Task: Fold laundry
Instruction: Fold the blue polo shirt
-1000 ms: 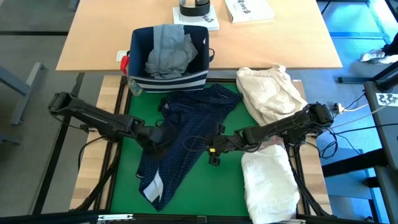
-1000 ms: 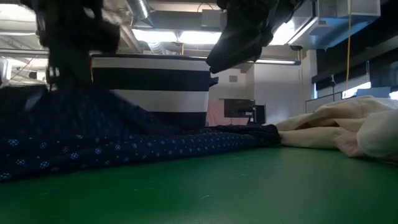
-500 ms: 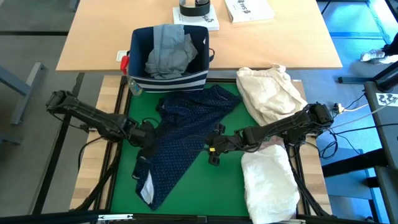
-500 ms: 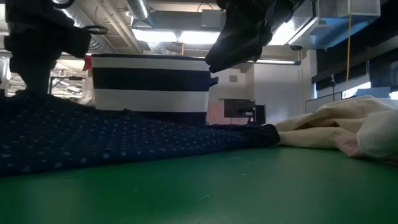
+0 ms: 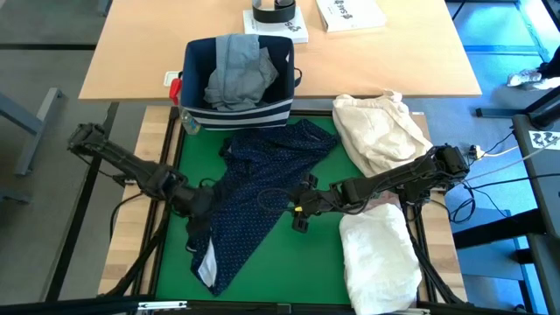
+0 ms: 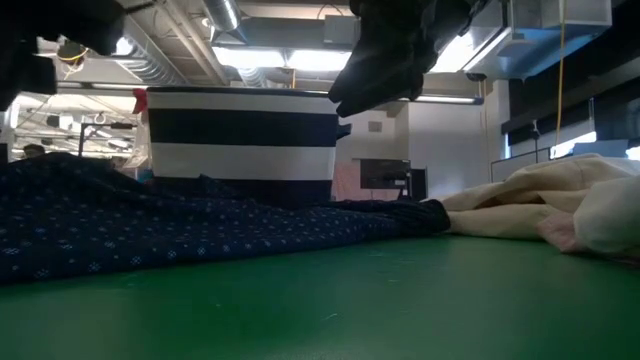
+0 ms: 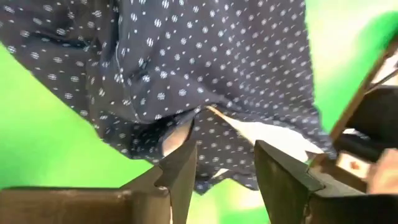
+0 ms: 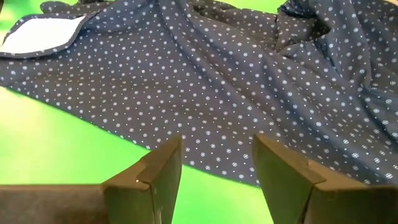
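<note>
The navy white-dotted shirt [image 5: 262, 184] lies spread on the green mat [image 5: 175, 262], running from the bin toward the near left, with its white inner label [image 7: 267, 134] turned up. My left gripper [image 5: 198, 217] hovers open at the shirt's left edge [image 7: 224, 180], with cloth below the gap. My right gripper [image 5: 299, 214] hangs open above the shirt's right edge [image 8: 217, 174]. The light grey jeans [image 5: 236, 70] sit in the bin. A white shirt [image 5: 376, 262] lies on the near right.
The navy striped bin [image 5: 236, 109] stands at the mat's far edge. A cream-beige bundle [image 5: 376, 131] lies at the far right. Beyond is a wooden table with books [image 5: 350, 13]. Bare green mat shows at the near left and near middle [image 6: 350, 300].
My left gripper has moved toward the table's left and near edges and risen, dragging the shirt's left part with it. That part stood bunched and raised before. It now lies spread out flat on the mat, and the gripper is off it.
</note>
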